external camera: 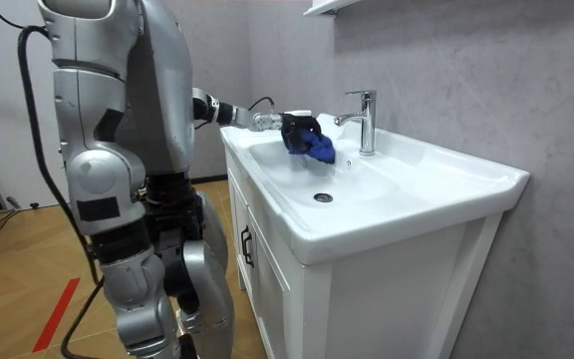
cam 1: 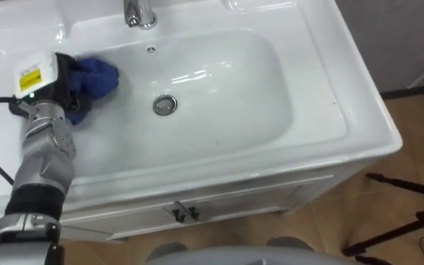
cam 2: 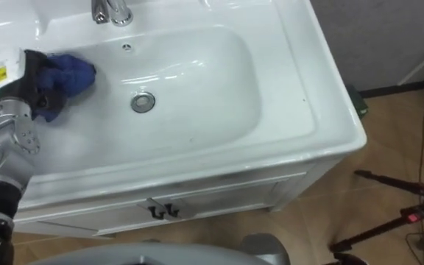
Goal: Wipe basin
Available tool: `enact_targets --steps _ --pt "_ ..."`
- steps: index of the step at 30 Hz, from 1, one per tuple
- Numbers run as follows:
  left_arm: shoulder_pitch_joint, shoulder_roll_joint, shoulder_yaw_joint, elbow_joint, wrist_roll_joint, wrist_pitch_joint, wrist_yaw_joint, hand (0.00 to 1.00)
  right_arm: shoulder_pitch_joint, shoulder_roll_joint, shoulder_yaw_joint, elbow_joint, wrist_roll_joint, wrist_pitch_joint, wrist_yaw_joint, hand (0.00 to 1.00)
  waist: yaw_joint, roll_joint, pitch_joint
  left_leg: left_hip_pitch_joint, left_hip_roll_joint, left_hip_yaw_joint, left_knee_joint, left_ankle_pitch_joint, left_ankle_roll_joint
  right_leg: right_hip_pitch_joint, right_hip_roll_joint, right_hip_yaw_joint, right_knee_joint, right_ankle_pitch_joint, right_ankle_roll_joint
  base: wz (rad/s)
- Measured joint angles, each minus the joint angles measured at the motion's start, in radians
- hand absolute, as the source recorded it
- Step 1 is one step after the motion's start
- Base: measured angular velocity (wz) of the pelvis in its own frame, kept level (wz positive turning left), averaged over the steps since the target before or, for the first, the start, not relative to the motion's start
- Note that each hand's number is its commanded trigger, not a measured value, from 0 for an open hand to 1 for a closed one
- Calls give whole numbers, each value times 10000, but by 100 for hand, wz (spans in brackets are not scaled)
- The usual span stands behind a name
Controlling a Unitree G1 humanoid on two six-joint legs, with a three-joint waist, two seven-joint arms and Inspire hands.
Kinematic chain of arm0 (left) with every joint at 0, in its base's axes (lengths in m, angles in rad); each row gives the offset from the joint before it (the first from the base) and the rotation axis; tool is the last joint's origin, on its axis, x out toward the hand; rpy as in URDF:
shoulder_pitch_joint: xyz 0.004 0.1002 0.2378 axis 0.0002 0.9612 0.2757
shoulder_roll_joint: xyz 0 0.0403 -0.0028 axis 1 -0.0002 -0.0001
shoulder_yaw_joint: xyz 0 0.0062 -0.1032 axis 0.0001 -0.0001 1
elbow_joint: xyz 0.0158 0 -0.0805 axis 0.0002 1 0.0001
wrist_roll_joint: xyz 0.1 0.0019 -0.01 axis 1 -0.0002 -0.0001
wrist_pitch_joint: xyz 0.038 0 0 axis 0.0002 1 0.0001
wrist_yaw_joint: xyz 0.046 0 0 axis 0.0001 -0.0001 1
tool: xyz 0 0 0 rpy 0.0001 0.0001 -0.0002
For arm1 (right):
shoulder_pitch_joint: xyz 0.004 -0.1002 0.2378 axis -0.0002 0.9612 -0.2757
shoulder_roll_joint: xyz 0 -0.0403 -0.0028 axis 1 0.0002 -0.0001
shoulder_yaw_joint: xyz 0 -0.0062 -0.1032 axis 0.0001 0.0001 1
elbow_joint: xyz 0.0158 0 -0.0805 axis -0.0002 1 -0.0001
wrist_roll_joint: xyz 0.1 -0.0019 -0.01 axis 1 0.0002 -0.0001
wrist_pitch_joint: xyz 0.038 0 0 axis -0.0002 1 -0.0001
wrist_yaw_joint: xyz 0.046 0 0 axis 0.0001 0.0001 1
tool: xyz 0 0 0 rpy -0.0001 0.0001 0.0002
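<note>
Basin (cam 1: 322, 110): white, set in a white cabinet (cam 1: 219, 200); robot stands at its front. Blue cloth (cam 1: 99, 76) bunched against the bowl's left wall, left of the drain (cam 1: 165, 105) and below the faucet (cam 1: 140, 13). Left hand (cam 1: 66, 73) reaches in over the left rim with its fingers curled into the cloth; they appear clamped on it, though the folds hide the fingertips. Room view: cloth hangs slightly under the hand.
</note>
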Motion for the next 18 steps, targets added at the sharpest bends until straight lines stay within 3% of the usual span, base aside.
enact_targets --steps 11,18 --pt "290 -237 -1 -432 -204 -342 467 100 136 -1 -4 89 -273 -56 70 0 -43 182 -15 104 -57 -261 -57 0 0 347 3 -171 -127 2 9 5" --pt "544 -260 11 -1239 -375 -502 845 100 261 1 -7 127 -350 -47 203 0 -40 189 -11 395 -106 -242 -237 1 0 551 -24 -166 -191 -15 41 0"
